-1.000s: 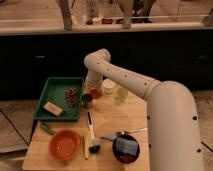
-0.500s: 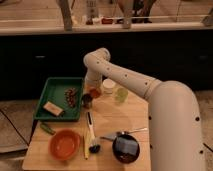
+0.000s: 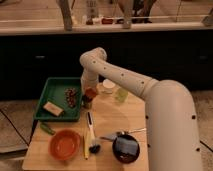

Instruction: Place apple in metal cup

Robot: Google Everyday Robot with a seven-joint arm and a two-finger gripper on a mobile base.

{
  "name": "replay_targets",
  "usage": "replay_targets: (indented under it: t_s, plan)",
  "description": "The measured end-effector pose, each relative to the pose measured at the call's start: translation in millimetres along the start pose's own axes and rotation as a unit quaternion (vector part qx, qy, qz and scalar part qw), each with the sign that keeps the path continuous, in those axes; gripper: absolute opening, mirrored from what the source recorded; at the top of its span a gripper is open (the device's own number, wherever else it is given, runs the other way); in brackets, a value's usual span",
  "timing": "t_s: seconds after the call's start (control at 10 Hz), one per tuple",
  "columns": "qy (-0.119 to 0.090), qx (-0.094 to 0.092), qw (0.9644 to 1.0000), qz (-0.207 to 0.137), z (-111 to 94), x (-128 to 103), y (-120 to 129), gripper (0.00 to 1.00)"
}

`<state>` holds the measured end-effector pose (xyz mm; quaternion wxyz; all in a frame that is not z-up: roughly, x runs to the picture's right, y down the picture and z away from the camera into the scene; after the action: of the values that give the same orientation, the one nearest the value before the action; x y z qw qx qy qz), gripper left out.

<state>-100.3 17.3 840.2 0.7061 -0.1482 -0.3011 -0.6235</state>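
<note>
The apple (image 3: 90, 93), small and orange-red, is just right of the green tray's edge, directly under my gripper (image 3: 89, 86). The gripper comes down from the white arm and its tip meets the top of the apple. The metal cup (image 3: 87, 103), short and dark, stands on the wooden table right below the apple. The apple sits at the cup's mouth; I cannot tell whether it rests in the cup or hangs above it.
A green tray (image 3: 50, 95) holds a wooden block (image 3: 53, 108) and a dark cluster (image 3: 71, 96). A white cup (image 3: 108, 86) and a pale green cup (image 3: 121, 95) stand to the right. In front are an orange bowl (image 3: 65, 144), a brush (image 3: 91, 132) and a black bowl (image 3: 126, 148).
</note>
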Motion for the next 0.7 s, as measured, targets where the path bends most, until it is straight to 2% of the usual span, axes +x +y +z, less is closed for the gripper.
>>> replay_targets:
  t_s: [0.4, 0.7]
  plan:
    - [-0.014, 0.009, 0.9995, -0.028, 3.0, -3.8, -14.7, 0.5]
    - [-0.02, 0.009, 0.999, -0.038, 4.1, -4.9, -18.6, 0.77]
